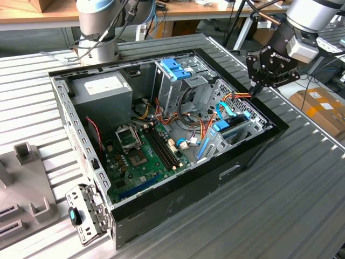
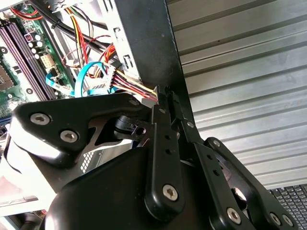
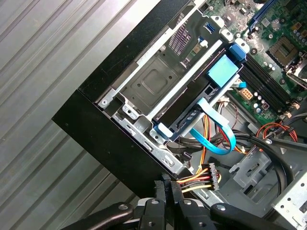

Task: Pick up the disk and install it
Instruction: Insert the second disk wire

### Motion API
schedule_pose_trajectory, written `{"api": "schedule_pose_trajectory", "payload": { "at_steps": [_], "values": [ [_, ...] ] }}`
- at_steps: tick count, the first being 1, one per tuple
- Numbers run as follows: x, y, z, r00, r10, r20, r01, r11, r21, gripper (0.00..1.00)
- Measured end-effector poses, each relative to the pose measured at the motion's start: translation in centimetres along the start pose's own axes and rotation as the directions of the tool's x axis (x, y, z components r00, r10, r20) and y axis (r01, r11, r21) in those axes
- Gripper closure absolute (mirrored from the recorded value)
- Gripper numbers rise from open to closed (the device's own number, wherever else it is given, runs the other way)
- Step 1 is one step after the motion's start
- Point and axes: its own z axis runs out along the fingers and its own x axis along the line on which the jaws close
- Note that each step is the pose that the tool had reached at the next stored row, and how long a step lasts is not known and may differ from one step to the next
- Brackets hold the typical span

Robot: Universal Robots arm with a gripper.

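Black fingers of our end effector (image 1: 255, 89) are closed with wires between them, hanging over the black rim of the computer case (image 1: 161, 208) at the exterior view's right. In both wrist views the tips grip a bundle of red, yellow and orange wires (image 3: 194, 179). We see the disk (image 3: 187, 103) already lying in its bay against the case wall, its light-blue tab (image 3: 224, 72) towards the motherboard (image 1: 143, 154), a blue cable (image 3: 216, 129) curling beside it. Ribbed grey desk (image 1: 302, 183) lies open beyond the rim.
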Motion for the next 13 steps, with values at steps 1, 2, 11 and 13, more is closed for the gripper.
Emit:
{"api": "schedule_pose_trajectory", "payload": {
  "at_steps": [1,2,11,13],
  "values": [
    [0.0,0.0,0.0,1.0,0.0,0.0,0.0,1.0,0.0,0.84],
    [0.0,0.0,0.0,1.0,0.0,0.0001,0.0,1.0,0.0001,0.84],
    [-0.02,0.0,-0.65,1.0,0.0,-0.0004,0.0,1.0,0.0011,0.84],
    [-0.23,0.22,-0.67,1.0,0.0,-0.0008,0.0,1.0,0.0008,0.84]
  ]
}}
